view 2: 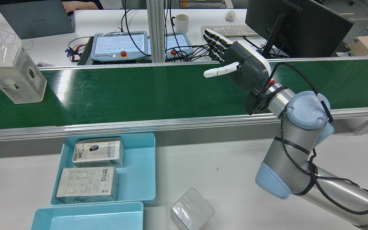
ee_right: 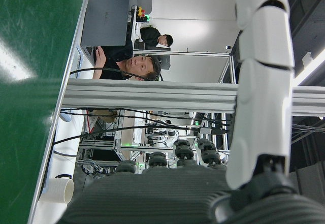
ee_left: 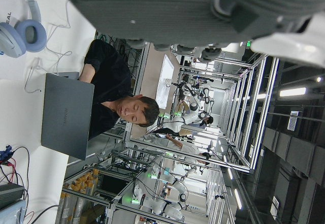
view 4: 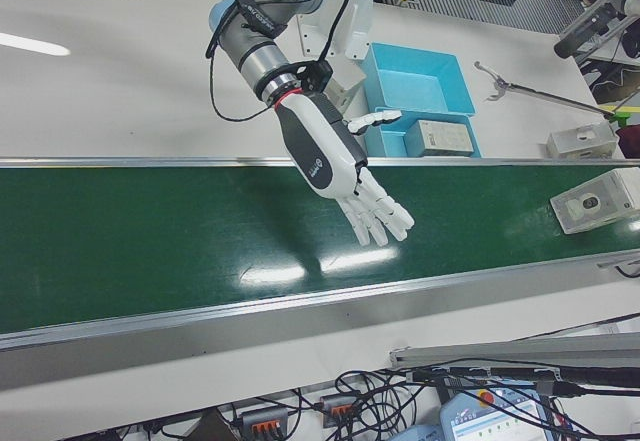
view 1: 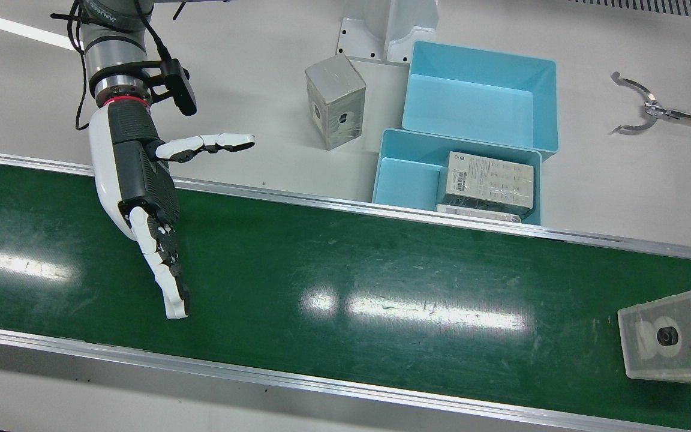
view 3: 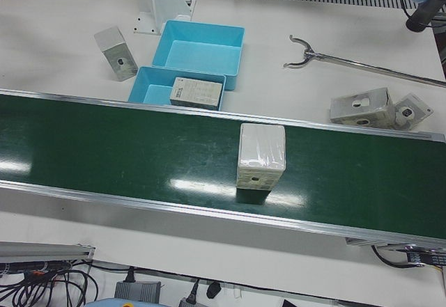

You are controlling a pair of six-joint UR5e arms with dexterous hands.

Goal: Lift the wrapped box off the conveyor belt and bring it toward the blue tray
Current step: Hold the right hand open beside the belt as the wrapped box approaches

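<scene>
Right hand flat, fingers spread, holding nothing; left hand fills its camera's top edge

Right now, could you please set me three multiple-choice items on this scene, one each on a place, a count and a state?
1. Where is the wrapped box that has yet to be picked?
A. on the green conveyor belt
B. in the deeper blue tray
C. in the right robot hand

2. How many boxes lie in the blue tray nearest the belt?
A. none
B. two
C. four

3. What state is the right robot hand in?
A. shut on a box
B. open, holding nothing
C. closed into a fist

Answers: 1 A, it stands on the belt, apart from the hand; 2 B, the rear view shows two; 3 B, its fingers are spread above the belt.
</scene>
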